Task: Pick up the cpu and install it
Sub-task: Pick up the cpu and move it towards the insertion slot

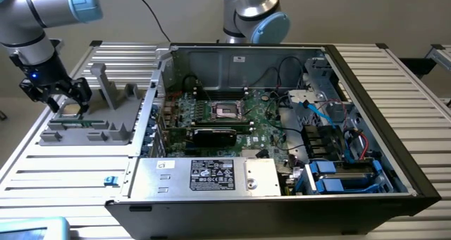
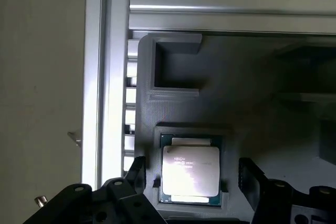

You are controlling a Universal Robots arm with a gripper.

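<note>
cpu (image 2: 190, 169) sits flat, metal lid up, in a square pocket of the grey holder tray (image 1: 105, 129), at the tray's end on the exterior view's left. gripper (image 1: 69, 108) is directly above it. Fingers (image 2: 247, 174) are spread wide, one on each side of the chip, just beside its edges; no contact that I can see, so not gripped yet. Chip looks slightly longer than wide, with the long axis running crosswise to the line between the fingers, so they bracket the shorter span. Socket (image 1: 227, 110) is on the board inside the open pc case (image 1: 381, 145), well apart, toward the exterior view's right.
</note>
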